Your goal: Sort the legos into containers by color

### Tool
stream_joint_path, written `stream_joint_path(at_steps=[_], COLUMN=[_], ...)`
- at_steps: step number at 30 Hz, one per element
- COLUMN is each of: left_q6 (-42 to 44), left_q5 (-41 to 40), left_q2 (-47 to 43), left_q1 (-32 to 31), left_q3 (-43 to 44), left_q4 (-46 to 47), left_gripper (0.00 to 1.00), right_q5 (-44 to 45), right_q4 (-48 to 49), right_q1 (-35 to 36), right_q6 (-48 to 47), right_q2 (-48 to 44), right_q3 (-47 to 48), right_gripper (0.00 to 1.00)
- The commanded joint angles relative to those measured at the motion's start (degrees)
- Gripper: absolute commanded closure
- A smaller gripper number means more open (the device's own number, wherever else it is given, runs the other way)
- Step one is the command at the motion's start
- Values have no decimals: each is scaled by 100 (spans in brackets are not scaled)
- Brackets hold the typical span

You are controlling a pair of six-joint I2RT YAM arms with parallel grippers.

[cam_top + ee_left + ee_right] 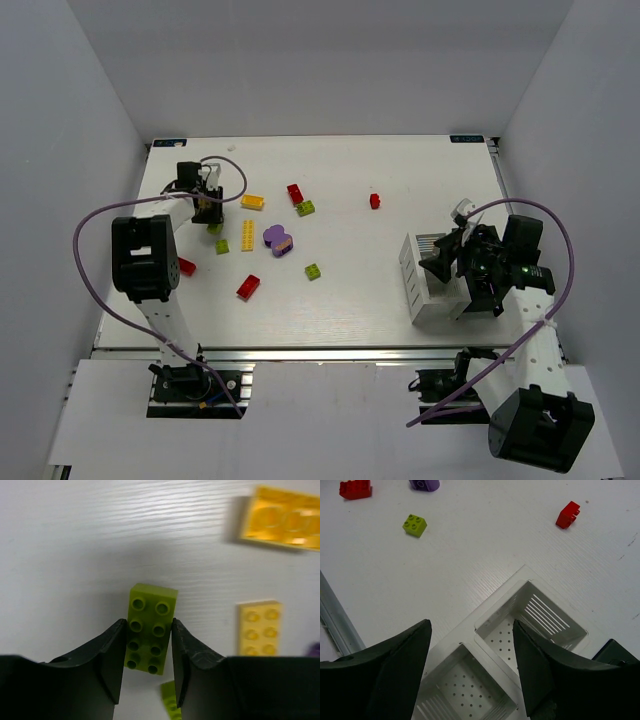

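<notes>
In the top external view, the left gripper is seen lowered at the table's far left. What lies between its jaws is hidden by the wrist. The containers are largely covered by the right gripper above them.

In the left wrist view, a lime green brick is shown just above the table, pinched by its long sides between the fingers. A blurred yellow brick lies beyond the right jaw.

In the right wrist view, the jaws are held wide apart. Two white compartments lie below and between them, with slotted walls and perforated floors showing. A red brick lies beyond.
</notes>
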Motion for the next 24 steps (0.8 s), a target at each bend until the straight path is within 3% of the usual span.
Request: stream_joint_path(at_steps=[1, 2, 4, 5, 6, 10, 14, 18, 24], left_q6=[-296, -401, -864, -1051, -1218, -1903, -2599, -3214, -3830], left_q5=[1756, 2056, 3110, 3618, 3841, 4632, 5064, 4925, 4021], left_q2=[-688, -1038, -1373, -1688, -1831, -2166, -2087, -1833, -1411], left_q1=[-163, -165, -305, -305, -375, -691, -1541, -2446, -3546], left_q3=[73, 81, -128, -251, -531, -744, -797, -806, -613], left_q4=[136, 277, 985, 1295, 1629, 2658, 3362, 4231, 5207], left_gripper=[88, 91, 99, 100, 100, 100, 100, 100, 100], right_q5=[-302, -363, -381, -407, -407, -302, 275, 1067, 2307], right_q4=[59, 68, 68, 68, 85, 278, 770, 1526, 1782], right_q1=[-52, -35, -44, -44, -44, -44, -44, -70, -184], right_q6=[66, 93, 154, 155, 163, 356, 1161, 2043, 2579], right_q2=[-86, -42, 28, 37, 63, 73, 3, -217, -340], right_q3=[199, 216, 225, 234, 243, 199, 137, 23, 102], right_gripper=[30, 51, 73, 91, 96, 97, 100, 100, 100])
